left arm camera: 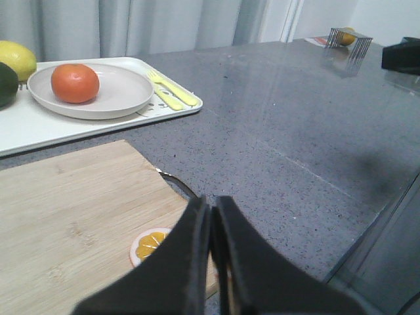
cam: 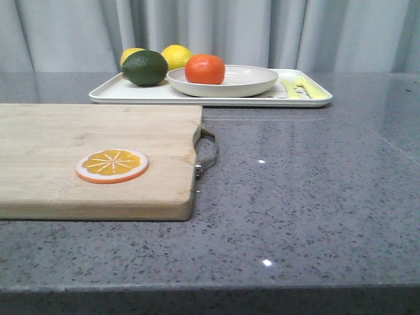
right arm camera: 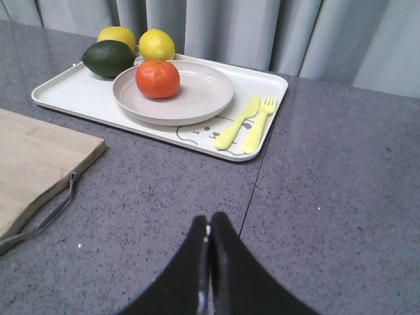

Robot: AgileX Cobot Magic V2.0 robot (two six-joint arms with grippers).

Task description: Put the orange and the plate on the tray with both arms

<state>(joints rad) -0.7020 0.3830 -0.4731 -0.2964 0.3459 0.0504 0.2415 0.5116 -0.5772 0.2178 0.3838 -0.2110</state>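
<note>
The orange (cam: pixel 205 69) (left arm camera: pixel 75 83) (right arm camera: pixel 157 78) rests in the off-white plate (cam: pixel 249 84) (left arm camera: pixel 125 92) (right arm camera: pixel 203 98), and the plate stands on the long white tray (cam: pixel 131 93) (left arm camera: pixel 39 125) (right arm camera: pixel 72 95) at the back of the table. My left gripper (left arm camera: pixel 211 202) is shut with nothing in it, above the near corner of the cutting board. Over bare grey counter in front of the tray, my right gripper (right arm camera: pixel 209 220) is also shut and empty. Neither gripper shows in the front view.
A wooden cutting board (cam: pixel 85 157) (left arm camera: pixel 65 216) (right arm camera: pixel 33 157) with a metal handle (cam: pixel 207 151) carries an orange slice disc (cam: pixel 111 165) (left arm camera: pixel 149 244). Two lemons (cam: pixel 176 56) (right arm camera: pixel 156 44) and a dark green fruit (cam: pixel 144 67) (right arm camera: pixel 108 58) sit on the tray, with yellow cutlery (cam: pixel 298 86) (right arm camera: pixel 246 123). A wire rack (left arm camera: pixel 348 42) stands off to the side.
</note>
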